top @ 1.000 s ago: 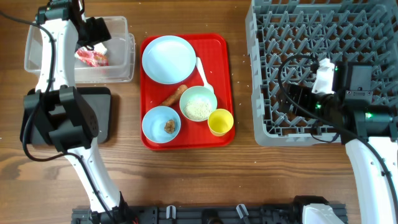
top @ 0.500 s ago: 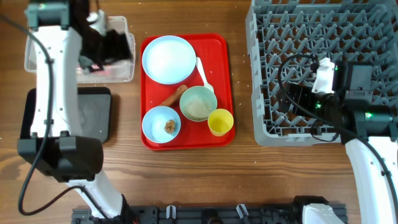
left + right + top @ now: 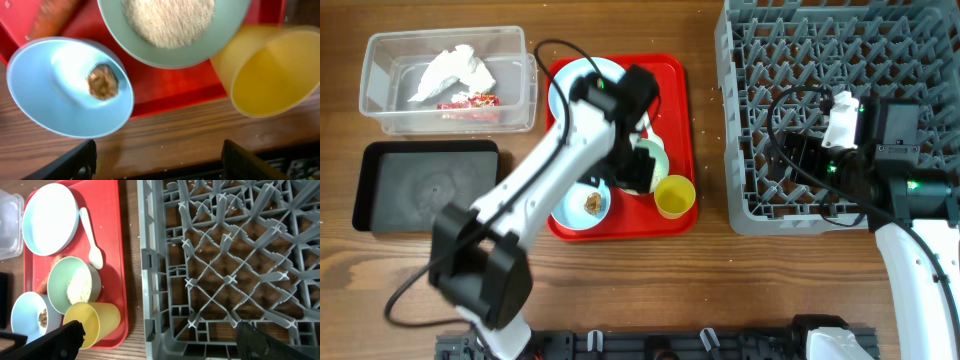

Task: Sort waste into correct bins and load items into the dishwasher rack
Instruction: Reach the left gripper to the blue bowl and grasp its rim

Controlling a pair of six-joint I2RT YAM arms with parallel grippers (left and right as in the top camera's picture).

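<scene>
**Overhead.**
- The left arm rises from the near table [image 3: 720, 290] edge and slants right across the red tray [image 3: 677, 100]. Its wrist is bent down over the tray's near half.
- The left gripper [image 3: 638, 165] hangs over the dishes there, beside the yellow cup [image 3: 673, 195].
- The light blue bowl [image 3: 582, 215] sits at the tray's near left corner.
- The clear tub [image 3: 380, 110] at far left holds 1 crumpled white tissue [image 3: 450, 70] and 1 red wrapper [image 3: 465, 100].
- The black tray [image 3: 425, 185] lies just in front of the tub.
- The right arm is folded over the near edge of the grey rack [image 3: 820, 60], with the right gripper [image 3: 788, 160] pointing left above the pegs.

**Left wrist.**
- The 2 fingers stand wide apart at the lower edge, with nothing between them and only bare wood below.
- The pale green bowl [image 3: 150, 56] holds white rice [image 3: 167, 17].
- A brown lump [image 3: 102, 82] lies inside the blue bowl.
- The orange stick [image 3: 50, 15] lies on the tray at top left.
- The cup stands upright at right, its mouth towards the camera.

**Right wrist.**
- The right fingers are spread fully and hold nothing.
- No dishes show in the rack below.
- The light blue plate [image 3: 50, 219] and the white spoon [image 3: 90, 235] lie on the tray's far part.
</scene>
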